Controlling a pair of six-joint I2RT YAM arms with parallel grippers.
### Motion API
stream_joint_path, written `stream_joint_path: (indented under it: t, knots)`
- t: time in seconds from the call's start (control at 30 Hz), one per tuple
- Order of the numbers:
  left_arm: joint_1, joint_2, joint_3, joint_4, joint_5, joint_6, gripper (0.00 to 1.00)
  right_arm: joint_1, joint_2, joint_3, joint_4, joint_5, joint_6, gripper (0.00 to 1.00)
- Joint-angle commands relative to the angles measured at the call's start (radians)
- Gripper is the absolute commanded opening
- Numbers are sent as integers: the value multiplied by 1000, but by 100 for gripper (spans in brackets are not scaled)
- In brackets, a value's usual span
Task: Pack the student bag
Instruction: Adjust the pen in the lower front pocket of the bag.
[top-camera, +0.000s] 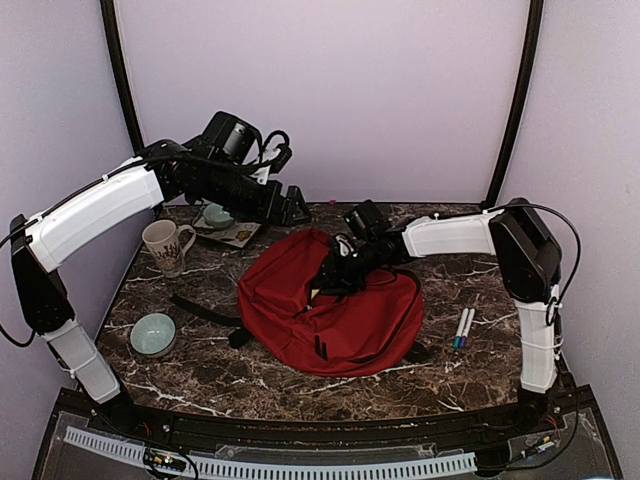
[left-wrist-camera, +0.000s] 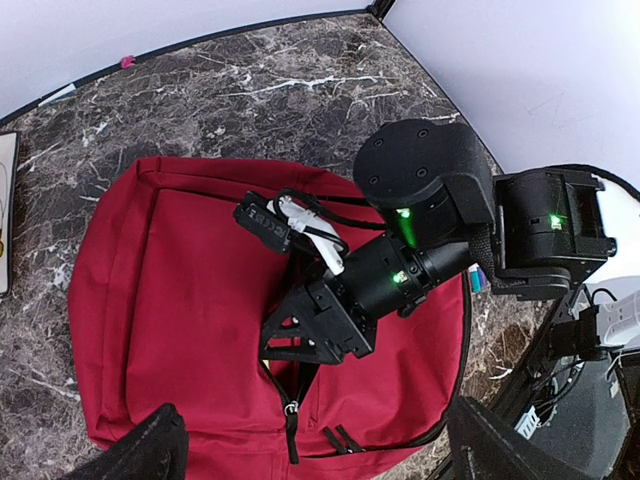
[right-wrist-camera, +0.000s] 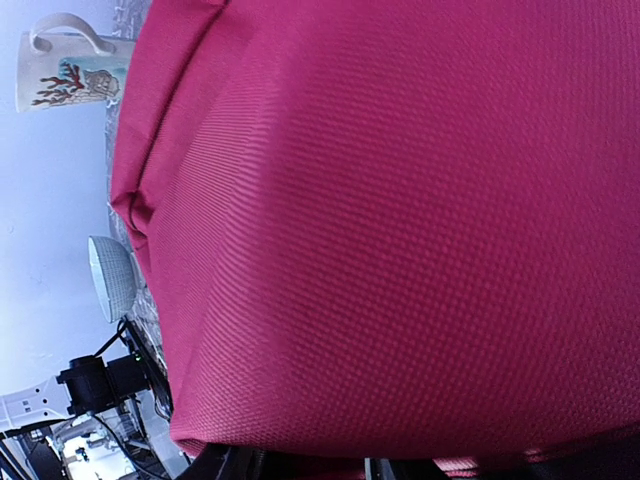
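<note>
Backpack (top-camera: 340, 325) centre-table: our right gripper (top-camera: 322, 283) sits on its cloth, grip we cannot tell; left gripper (top-camera: 298, 212) hangs spread at eleven o'clock. We should pinch beside the zipper (left-wrist-camera: 291, 408), lifting gently.

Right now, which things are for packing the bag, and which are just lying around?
For the job: red student bag, two pens (probably).
Just lying about: mug, near bowl, far bowl.
</note>
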Motion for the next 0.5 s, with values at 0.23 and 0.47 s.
stream_joint_path:
  t: [0.23,0.47]
  knots:
    - [-4,-85,-67,-2,-21,-4,93,3,-154,-193,338,-48,45,37]
    - [-4,-77,-72,26,-3,-12,93,3,-242,-311,389,-13,60,37]
